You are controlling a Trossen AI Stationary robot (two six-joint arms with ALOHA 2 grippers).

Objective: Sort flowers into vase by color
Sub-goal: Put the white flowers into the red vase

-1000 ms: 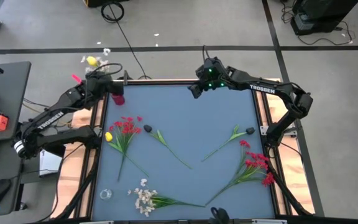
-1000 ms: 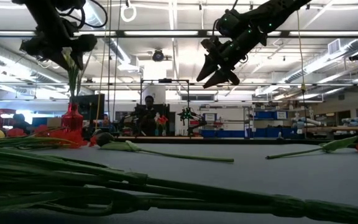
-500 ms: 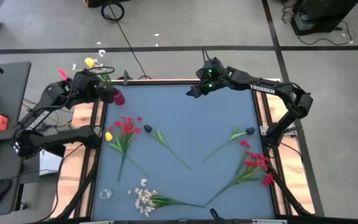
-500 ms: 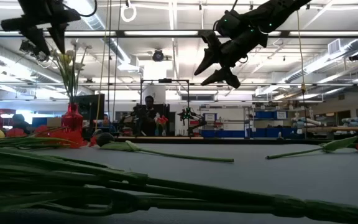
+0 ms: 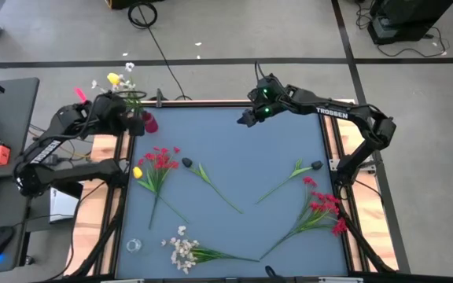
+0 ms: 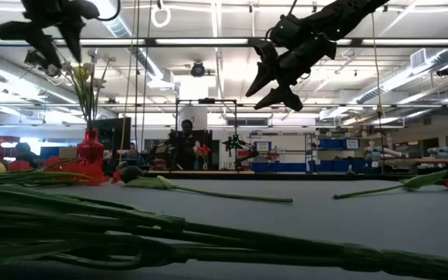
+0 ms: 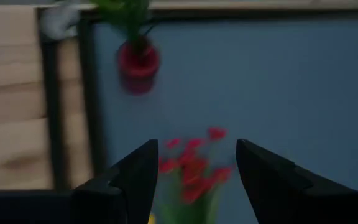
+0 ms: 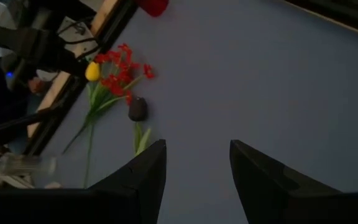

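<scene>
Vase (image 5: 149, 123) stocked; left tool (image 7: 194, 171) and right tool (image 8: 196, 163) gaped, empty; red spray (image 5: 159, 160) judged next for pickup.

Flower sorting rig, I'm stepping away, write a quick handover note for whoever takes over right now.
Left gripper: open, empty, raised near the red vase at the table's far left corner.
Right gripper: open, empty, raised over the far edge.
Done: the vase holds stems with yellow and white blossoms.
Left on the table: red spray with yellow tulip, dark-bud stem, second dark-bud stem, red spray, white cluster.
</scene>
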